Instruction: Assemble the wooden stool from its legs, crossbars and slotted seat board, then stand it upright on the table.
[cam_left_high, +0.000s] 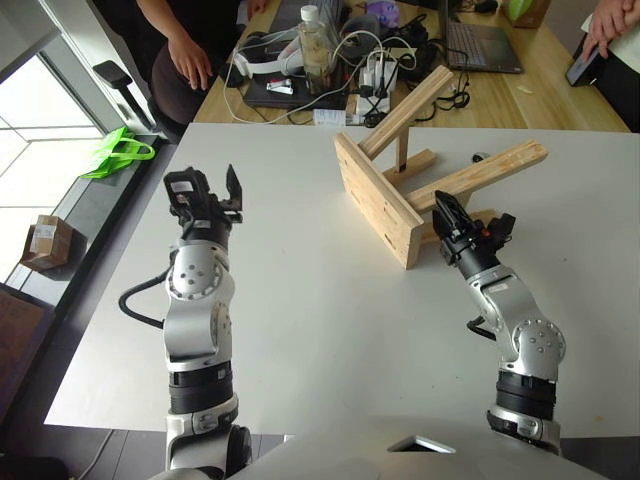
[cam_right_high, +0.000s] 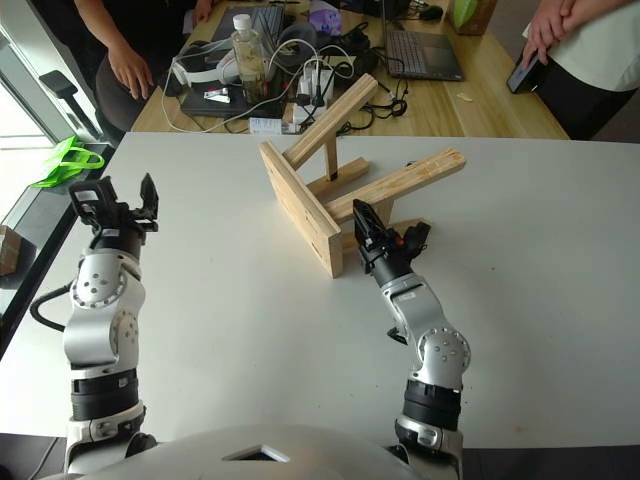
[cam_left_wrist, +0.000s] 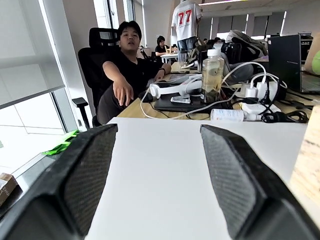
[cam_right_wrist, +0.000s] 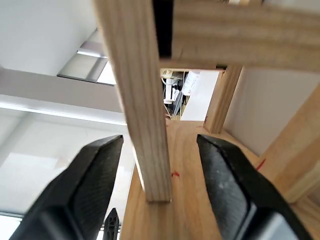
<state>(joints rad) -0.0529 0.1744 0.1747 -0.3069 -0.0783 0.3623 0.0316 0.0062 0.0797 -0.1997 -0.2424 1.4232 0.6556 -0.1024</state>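
The stool (cam_left_high: 375, 200), lying on its side near the counter's far edge, is straddled at one bar (cam_right_wrist: 145, 100) by the right hand (cam_left_high: 474, 214), fingers apart: the bar should be centred before clamping.

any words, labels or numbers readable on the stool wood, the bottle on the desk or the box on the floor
On the stool wood: no words or numbers, only small red marks that are not letters.
On the bottle: a label, too blurred to read.
On the cardboard box: a label, too small to read.
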